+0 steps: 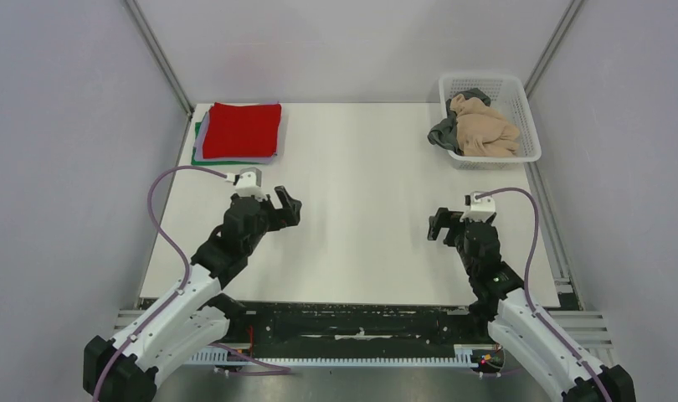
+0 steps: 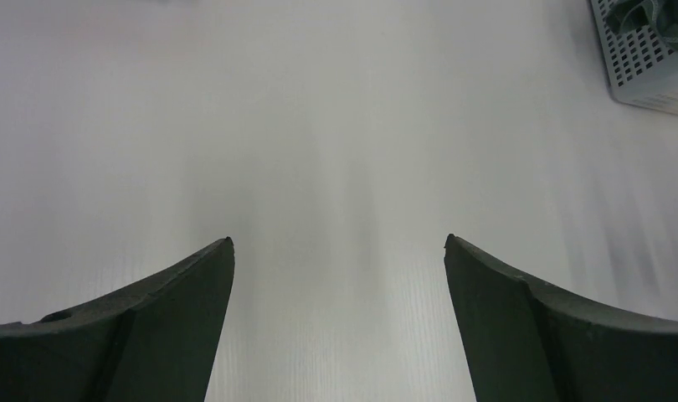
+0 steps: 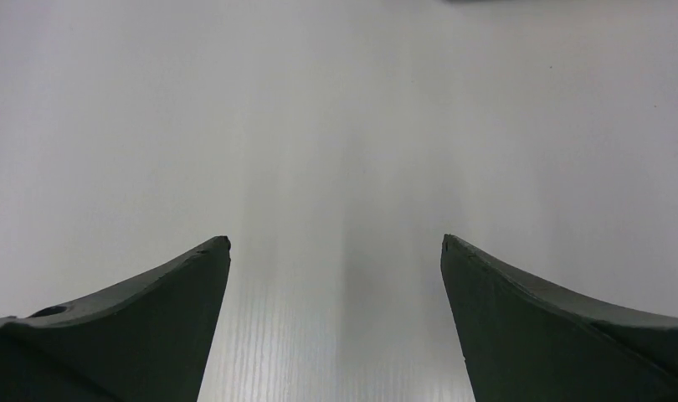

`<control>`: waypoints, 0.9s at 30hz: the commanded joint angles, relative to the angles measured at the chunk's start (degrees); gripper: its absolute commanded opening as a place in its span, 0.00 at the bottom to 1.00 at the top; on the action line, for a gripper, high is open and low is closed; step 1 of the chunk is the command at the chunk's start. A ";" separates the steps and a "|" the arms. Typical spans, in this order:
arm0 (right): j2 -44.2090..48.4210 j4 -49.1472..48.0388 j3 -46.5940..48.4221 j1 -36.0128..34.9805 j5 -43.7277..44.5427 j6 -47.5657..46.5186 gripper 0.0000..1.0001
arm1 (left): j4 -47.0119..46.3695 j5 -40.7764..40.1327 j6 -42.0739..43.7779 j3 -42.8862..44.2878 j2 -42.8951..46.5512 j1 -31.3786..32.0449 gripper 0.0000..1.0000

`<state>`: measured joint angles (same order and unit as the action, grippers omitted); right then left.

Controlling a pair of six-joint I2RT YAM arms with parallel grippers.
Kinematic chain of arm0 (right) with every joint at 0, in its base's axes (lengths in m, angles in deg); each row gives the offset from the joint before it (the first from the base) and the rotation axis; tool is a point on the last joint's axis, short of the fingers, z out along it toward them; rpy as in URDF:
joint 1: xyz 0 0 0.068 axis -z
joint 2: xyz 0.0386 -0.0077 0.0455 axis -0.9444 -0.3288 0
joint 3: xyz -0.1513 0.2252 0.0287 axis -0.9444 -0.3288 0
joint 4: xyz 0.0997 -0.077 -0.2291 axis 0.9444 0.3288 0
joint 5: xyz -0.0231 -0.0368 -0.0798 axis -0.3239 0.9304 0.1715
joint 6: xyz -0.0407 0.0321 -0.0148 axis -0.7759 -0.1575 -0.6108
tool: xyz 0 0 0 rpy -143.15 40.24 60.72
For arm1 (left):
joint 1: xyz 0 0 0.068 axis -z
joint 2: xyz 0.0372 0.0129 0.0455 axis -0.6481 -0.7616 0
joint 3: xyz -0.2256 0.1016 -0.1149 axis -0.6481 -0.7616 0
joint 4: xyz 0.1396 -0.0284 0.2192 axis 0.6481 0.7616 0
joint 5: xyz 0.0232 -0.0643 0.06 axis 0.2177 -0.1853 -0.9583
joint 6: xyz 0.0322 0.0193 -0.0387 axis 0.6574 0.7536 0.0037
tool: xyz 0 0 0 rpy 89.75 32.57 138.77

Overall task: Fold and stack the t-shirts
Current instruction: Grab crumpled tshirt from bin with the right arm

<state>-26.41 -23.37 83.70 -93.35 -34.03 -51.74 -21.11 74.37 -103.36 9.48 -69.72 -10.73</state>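
Note:
A folded red t-shirt [image 1: 242, 129] lies on top of a stack at the table's far left, with lavender [image 1: 201, 147] and green [image 1: 196, 157] edges showing beneath it. A tan t-shirt [image 1: 485, 130] and a dark grey one [image 1: 444, 132] lie crumpled in the white mesh basket [image 1: 530, 134] at the far right. My left gripper [image 1: 285, 206] is open and empty above the bare table, near the stack's front. My right gripper [image 1: 439, 224] is open and empty above the table, in front of the basket. Both wrist views show only white table between the spread fingers [image 2: 185, 293].
The basket's corner with dark cloth [image 2: 645, 50] shows at the top right of the left wrist view. Grey walls enclose the table on three sides. The white table [image 1: 361, 209] stretches between the two grippers.

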 commanded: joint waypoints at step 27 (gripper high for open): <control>-64.38 28.10 77.61 25.79 -17.37 -25.05 0.98 | -1.77 -0.75 -0.30 1.96 -3.12 0.12 1.00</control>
<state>-87.44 -0.33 155.04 -72.04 -41.09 -65.62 -21.13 74.39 -103.33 9.48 -72.06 -10.73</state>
